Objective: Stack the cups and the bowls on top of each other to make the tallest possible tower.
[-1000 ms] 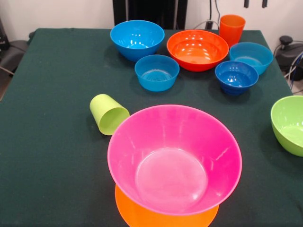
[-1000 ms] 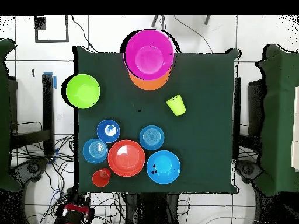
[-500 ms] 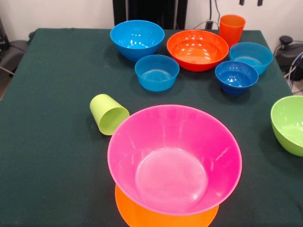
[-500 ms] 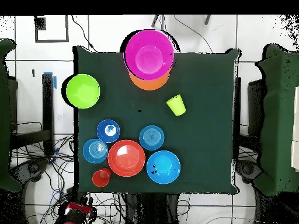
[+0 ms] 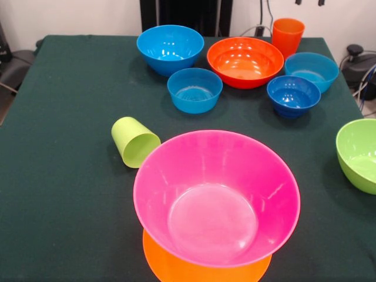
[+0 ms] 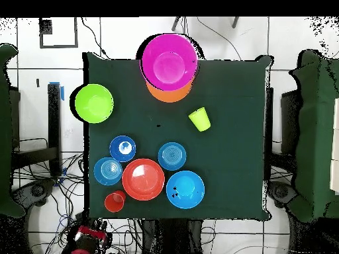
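A large pink bowl (image 5: 216,197) sits upright on an upside-down light-orange bowl (image 5: 176,270) at the table's near edge, forming the tower. A lime-green cup (image 5: 135,141) lies on its side just left of it. The ribbed orange cup (image 5: 288,35) stands upright at the far right, behind a red-orange bowl (image 5: 245,61). A medium blue bowl (image 5: 170,48) and three small blue bowls (image 5: 194,89) (image 5: 311,70) (image 5: 293,95) cluster at the far side. A lime-green bowl (image 5: 358,154) rests at the right edge. Only my gripper's (image 5: 309,2) two tips show at the top edge, apart and holding nothing.
The dark green cloth table (image 5: 64,176) has bare room on its left side. In the overhead view the red and black arm (image 6: 86,238) is drawn back off the table past the orange cup (image 6: 115,200). Cables lie on the floor around it.
The gripper's tips have slid a little left and up, so less of them shows at the top edge. No cup or bowl has moved.
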You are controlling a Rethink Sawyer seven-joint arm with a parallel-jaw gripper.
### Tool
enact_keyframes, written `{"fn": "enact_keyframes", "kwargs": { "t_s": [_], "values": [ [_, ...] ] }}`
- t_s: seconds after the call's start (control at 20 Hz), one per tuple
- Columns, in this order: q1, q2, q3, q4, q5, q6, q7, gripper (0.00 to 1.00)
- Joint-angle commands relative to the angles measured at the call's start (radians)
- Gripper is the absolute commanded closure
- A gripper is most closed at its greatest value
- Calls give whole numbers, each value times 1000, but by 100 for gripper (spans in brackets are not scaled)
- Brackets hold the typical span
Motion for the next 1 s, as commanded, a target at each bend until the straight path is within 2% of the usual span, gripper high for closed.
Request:
{"fn": "enact_keyframes", "kwargs": {
  "t_s": [0.05,0.7,1.0],
  "values": [
    [-28,16,36,-72,-38,134,10,0],
    [-36,134,-20,-142,-73,52,-6,0],
    [-20,195,-36,-180,-77,15,10,0]
  ]
}}
